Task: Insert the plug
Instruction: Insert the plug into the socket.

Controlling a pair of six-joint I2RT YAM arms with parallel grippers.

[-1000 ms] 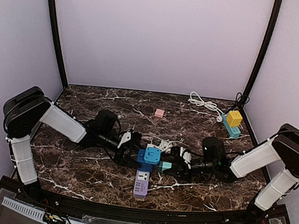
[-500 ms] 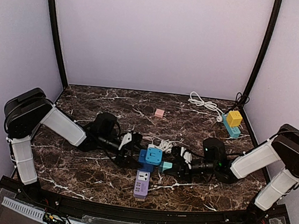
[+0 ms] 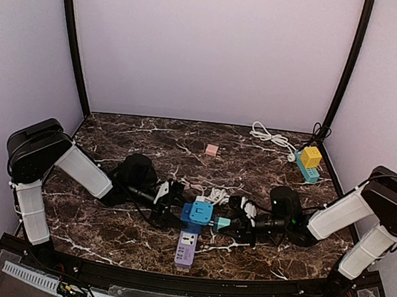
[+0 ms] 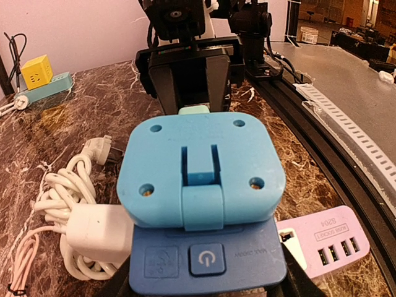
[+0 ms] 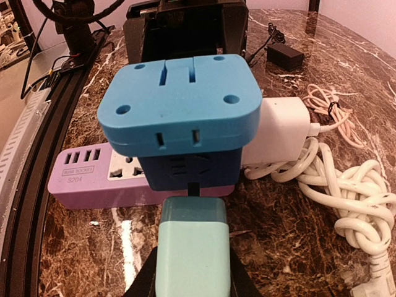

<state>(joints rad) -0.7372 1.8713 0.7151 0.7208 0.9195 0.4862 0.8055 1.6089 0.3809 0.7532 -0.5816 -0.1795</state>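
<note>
A blue cube socket (image 3: 197, 214) with a light blue top and dark blue base sits at table centre; it also shows in the left wrist view (image 4: 201, 170) and the right wrist view (image 5: 182, 114). My left gripper (image 3: 175, 215) is shut on its dark blue base (image 4: 207, 263). My right gripper (image 3: 230, 227) is shut on a teal plug (image 5: 193, 247), also seen from above (image 3: 220, 223). The plug's prong touches the dark base's side face, with a small gap between plug body and socket.
A purple power strip (image 3: 186, 248) lies just in front of the socket. A white charger with coiled cable (image 5: 322, 167) lies behind it. A pink adapter (image 3: 212, 150), a yellow cube on a teal strip (image 3: 309, 163) and a white cable (image 3: 268, 136) lie at the back.
Both grippers have moved slightly toward the near edge with the socket and plug. The plug has moved slightly away from the socket's side.
</note>
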